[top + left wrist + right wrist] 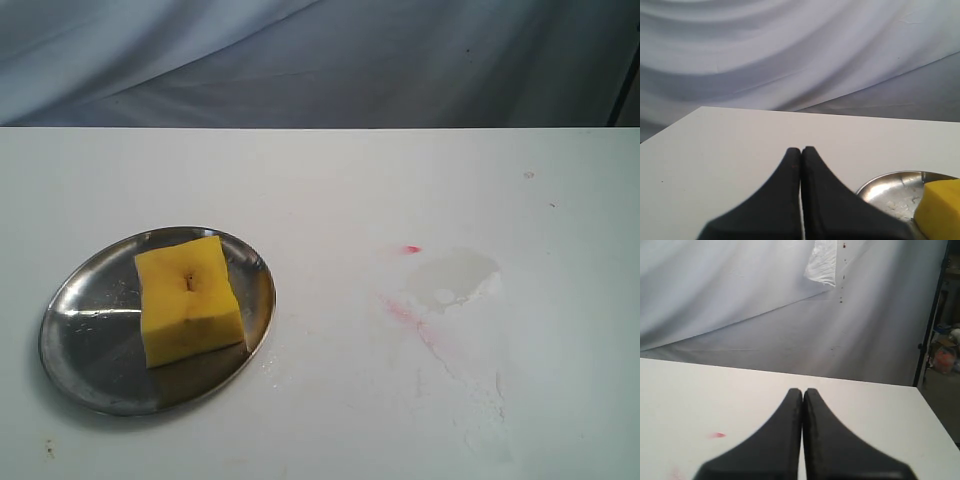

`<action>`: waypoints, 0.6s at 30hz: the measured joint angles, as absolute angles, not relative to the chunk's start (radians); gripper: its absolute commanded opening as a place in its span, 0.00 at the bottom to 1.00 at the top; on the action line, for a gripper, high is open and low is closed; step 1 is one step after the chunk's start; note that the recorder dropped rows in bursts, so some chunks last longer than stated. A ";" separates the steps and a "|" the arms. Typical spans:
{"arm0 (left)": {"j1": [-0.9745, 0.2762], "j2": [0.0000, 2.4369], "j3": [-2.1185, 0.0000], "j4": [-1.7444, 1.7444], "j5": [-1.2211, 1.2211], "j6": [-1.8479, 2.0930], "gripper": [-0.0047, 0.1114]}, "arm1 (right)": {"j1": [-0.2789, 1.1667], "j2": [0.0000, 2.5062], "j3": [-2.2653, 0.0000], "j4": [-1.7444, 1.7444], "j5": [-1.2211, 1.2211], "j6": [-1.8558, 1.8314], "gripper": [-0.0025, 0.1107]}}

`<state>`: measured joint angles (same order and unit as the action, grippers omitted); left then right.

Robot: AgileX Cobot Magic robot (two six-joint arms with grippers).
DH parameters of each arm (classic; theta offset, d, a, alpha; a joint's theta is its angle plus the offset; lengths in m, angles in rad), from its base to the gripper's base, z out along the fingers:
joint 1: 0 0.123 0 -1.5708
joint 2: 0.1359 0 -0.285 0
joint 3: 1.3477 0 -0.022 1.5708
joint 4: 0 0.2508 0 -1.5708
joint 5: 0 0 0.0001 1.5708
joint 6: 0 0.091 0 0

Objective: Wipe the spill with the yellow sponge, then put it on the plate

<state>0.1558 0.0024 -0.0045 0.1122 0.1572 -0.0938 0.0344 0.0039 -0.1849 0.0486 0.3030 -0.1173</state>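
We're calling it done: thick yellow foam sponge (190,300) is lying on round shiny steel plate (80,345) at 8 o'clock, pale smear (455,275) at 3. Left gripper (801,149), right gripper (803,390) are pressing together, empty.

one sponge (188,297). one plate (85,340). one table (330,180). one wet smear (455,275), and one red spot (411,248) near it. two grippers: one left gripper (801,150), one right gripper (803,391), two fingers each.
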 measured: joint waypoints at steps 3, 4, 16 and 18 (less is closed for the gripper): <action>0.156 0.002 -0.005 0.112 0.157 -0.094 0.04 | 0.034 0.004 -0.136 0.052 0.223 -0.117 0.02; 0.156 0.002 -0.005 0.112 0.157 -0.094 0.04 | 0.034 0.004 -0.120 0.052 0.192 -0.117 0.02; 0.156 0.002 -0.005 0.112 0.157 -0.094 0.04 | 0.034 0.004 -0.005 0.054 0.095 -0.106 0.02; 0.156 0.002 -0.005 0.112 0.157 -0.094 0.04 | 0.034 0.004 -0.004 0.054 0.103 -0.106 0.02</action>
<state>0.1558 0.0024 -0.0045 0.1122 0.1572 -0.0938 0.0344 0.0039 -0.0044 0.0544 0.1027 -0.1059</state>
